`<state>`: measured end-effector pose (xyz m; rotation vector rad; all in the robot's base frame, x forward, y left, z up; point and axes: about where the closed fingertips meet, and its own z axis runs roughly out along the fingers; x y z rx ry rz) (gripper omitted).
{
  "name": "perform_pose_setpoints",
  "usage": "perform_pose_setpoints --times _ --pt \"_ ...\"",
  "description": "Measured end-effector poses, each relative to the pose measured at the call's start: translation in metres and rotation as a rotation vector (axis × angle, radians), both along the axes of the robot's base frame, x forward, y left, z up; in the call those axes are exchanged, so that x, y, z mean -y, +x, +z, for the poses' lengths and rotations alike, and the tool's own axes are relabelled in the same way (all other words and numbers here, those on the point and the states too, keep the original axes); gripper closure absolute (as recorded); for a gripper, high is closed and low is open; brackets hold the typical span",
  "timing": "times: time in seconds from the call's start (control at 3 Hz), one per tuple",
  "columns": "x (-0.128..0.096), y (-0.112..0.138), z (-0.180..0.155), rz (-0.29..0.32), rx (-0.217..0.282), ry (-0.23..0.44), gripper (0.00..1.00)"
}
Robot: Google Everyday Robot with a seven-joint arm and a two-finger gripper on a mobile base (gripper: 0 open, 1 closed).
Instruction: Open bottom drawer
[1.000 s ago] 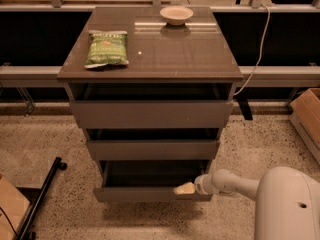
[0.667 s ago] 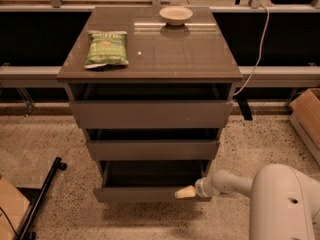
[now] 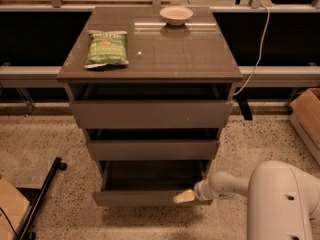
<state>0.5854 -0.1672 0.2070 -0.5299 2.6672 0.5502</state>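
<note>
gripper (image 3: 184, 196) at bottom drawer (image 3: 142, 198) front; chip bag (image 3: 106, 48) above

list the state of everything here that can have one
bottom drawer, open, pulled partway out
middle drawer, looks shut
top drawer, looks shut
pincer, at the bottom drawer's front, right end
bag, lying flat on the cabinet top
bowl, upright, near the cabinet top's back edge
</note>
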Motion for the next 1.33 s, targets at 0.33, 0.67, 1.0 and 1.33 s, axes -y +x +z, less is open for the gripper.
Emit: perform_pose_setpoints --times 0.33,0.67,1.0,1.33 --pt "0.0097 -0.0043 -0.0123 -0.018 -0.046 -0.011 0.0" --pt "0.0097 -0.0043 -0.0102 -0.018 -0.046 -0.011 0.0" --pt "0.0097 -0.0043 -0.0095 -0.018 -0.046 -0.011 0.0" --pt "0.0097 -0.0043 -0.0095 -0.018 -0.046 -0.011 0.0"
